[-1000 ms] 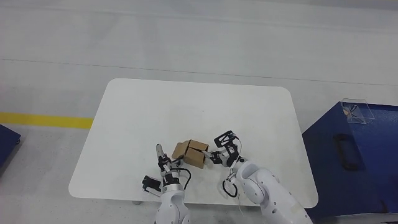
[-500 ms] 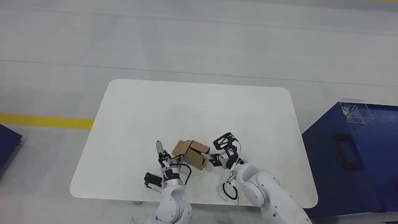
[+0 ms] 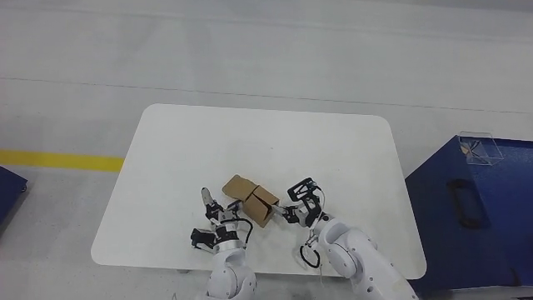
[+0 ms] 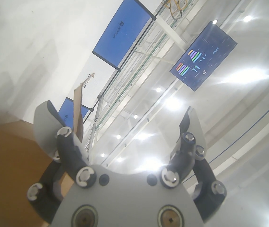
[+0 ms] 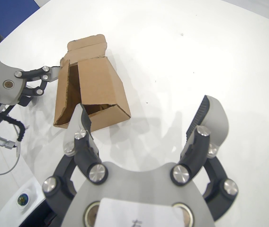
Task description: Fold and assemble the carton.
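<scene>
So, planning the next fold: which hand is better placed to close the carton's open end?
Probably right: the right hand, open, faces the carton's open end; the left hand points upward beside it.

- The right end effector (image 5: 144, 106) hangs with fingers spread, one finger by the open end of the cardboard box (image 5: 96, 88).
- It lies on the white surface (image 5: 184, 48).
- The left end effector (image 5: 22, 41) touches its side flap.

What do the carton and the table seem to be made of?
The carton looks like brown corrugated cardboard with a matte finish. Its cut edges are ragged and seem to show a ribbed inner layer. The table has a smooth white top with a faint sheen, perhaps laminate or painted board; the look leaves this open.
</scene>
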`<state>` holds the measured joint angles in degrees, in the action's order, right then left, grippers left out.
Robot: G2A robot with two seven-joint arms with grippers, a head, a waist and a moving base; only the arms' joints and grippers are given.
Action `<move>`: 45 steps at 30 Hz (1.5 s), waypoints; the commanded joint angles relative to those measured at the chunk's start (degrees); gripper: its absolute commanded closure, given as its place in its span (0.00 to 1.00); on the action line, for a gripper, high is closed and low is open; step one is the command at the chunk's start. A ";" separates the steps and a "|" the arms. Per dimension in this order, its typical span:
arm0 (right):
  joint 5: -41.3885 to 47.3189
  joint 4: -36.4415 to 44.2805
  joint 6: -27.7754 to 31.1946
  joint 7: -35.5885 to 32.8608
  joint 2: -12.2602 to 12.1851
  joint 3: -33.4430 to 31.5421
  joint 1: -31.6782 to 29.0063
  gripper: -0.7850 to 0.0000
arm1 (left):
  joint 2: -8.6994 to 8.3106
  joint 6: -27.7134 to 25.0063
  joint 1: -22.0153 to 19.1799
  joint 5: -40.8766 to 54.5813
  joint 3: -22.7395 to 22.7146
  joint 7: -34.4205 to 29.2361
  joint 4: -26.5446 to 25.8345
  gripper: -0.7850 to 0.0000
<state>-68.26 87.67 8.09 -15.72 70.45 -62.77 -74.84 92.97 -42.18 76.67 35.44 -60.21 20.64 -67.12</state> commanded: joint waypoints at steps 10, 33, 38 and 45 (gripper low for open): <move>0.21 1.08 0.39 0.18 -0.11 -1.68 -0.64 0.00 | 0.46 -5.01 3.37 -6.06 -0.62 -1.57 -3.87 0.00; -1.48 1.14 0.62 0.81 0.28 -1.49 -0.07 0.00 | 1.68 -6.88 7.87 -23.19 -2.65 3.74 -7.40 0.00; -2.00 1.09 0.70 0.89 0.40 -1.20 0.16 0.00 | 1.78 -7.09 9.06 -24.97 -2.99 3.26 -8.65 0.00; -2.17 0.91 0.80 0.90 0.53 -1.19 0.30 0.00 | 2.02 -4.87 9.05 -26.31 -3.18 2.65 -8.55 0.00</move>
<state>-70.37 88.62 8.94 -14.81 70.96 -63.97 -74.57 94.93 -47.78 85.98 9.26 -63.38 23.33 -76.00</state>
